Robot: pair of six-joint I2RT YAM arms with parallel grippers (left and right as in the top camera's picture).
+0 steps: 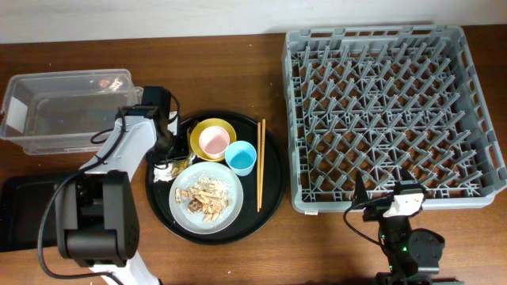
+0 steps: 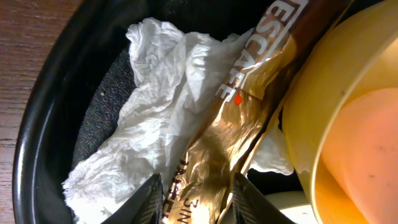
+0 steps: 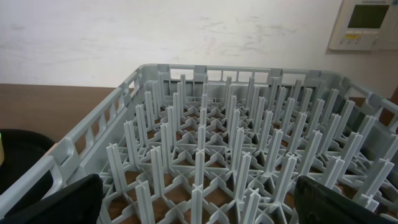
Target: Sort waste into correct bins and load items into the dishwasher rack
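- Brown wooden table (image 1: 238, 253) carries a large grey pegged plastic crate (image 1: 388, 111).
- Left gripper (image 2: 194, 198) fingers straddle the crumpled gold-brown wrapper (image 2: 236, 130), apart.
- Right gripper (image 3: 198, 202) fingers spread wide.

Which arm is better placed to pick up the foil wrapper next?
Left. The left gripper straddles the gold wrapper on the round tray; the right gripper sits open by the rack.

A round black tray (image 1: 273, 170) holds a plate (image 1: 226, 214) with scraps (image 1: 203, 198), bowl (image 1: 207, 129), cups and chopsticks (image 1: 260, 164)
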